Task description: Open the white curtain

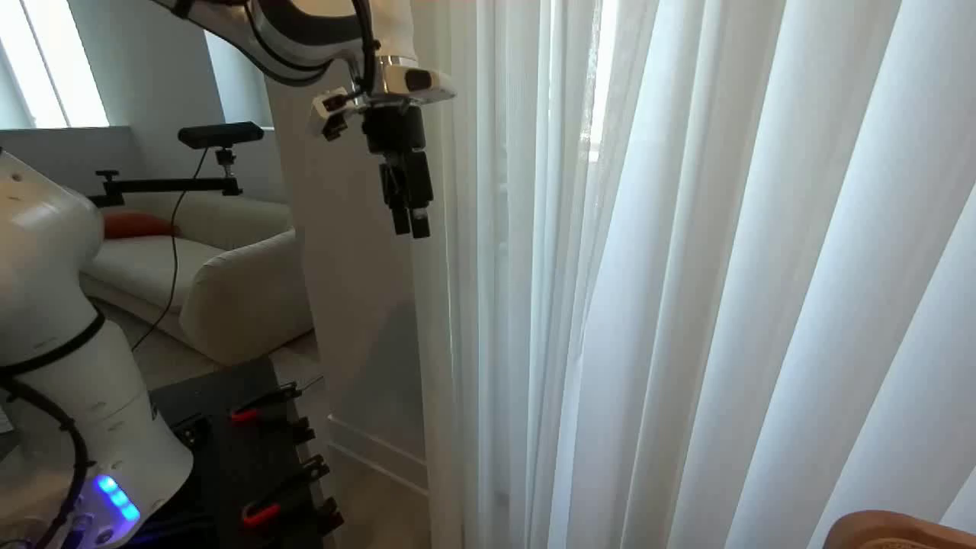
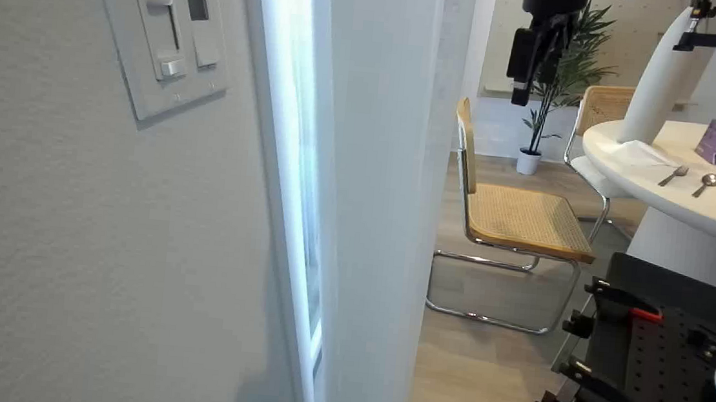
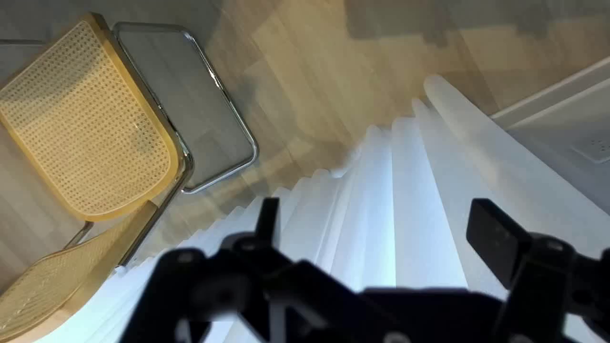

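Observation:
The white curtain (image 1: 686,252) hangs in long vertical pleats across the middle and right of an exterior view. In the wrist view the curtain (image 3: 362,209) runs down to the floor, with its near edge close to the wall at right. My gripper (image 1: 410,219) points down beside the curtain's left edge in that exterior view. In the wrist view the gripper (image 3: 379,224) is open, its two black fingers wide apart. The curtain shows behind and between them, with no cloth visibly pinched. The gripper (image 2: 532,87) also shows at the top of an exterior view.
A cane chair (image 3: 90,124) stands beside the curtain's lower edge. A white wall with baseboard (image 3: 557,95) is at right. A black cart top (image 1: 236,450) with red-handled clamps lies by the arm's base. A pale vertical panel (image 2: 378,196) stands beside a bright window strip.

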`<state>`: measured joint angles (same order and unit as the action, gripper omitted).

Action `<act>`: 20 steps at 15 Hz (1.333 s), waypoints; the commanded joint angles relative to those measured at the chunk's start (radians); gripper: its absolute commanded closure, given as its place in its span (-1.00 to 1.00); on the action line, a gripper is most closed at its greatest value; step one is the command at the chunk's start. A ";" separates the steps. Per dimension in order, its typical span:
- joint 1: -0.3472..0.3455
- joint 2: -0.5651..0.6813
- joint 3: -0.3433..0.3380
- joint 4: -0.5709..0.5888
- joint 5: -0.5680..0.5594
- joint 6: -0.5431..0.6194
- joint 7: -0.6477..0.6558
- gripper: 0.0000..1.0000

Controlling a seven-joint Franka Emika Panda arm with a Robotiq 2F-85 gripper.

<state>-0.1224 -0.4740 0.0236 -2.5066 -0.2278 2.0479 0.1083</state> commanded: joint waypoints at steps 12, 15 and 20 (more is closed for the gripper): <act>0.024 -0.161 -0.028 -0.148 -0.040 0.009 -0.092 -1.00; 0.030 -0.323 -0.051 -0.282 -0.078 -0.002 -0.178 -1.00; 0.105 -0.553 -0.049 -0.290 -0.072 -0.117 -0.339 -1.00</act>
<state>-0.0809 -0.8711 -0.0242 -2.7965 -0.3004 1.9996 -0.1518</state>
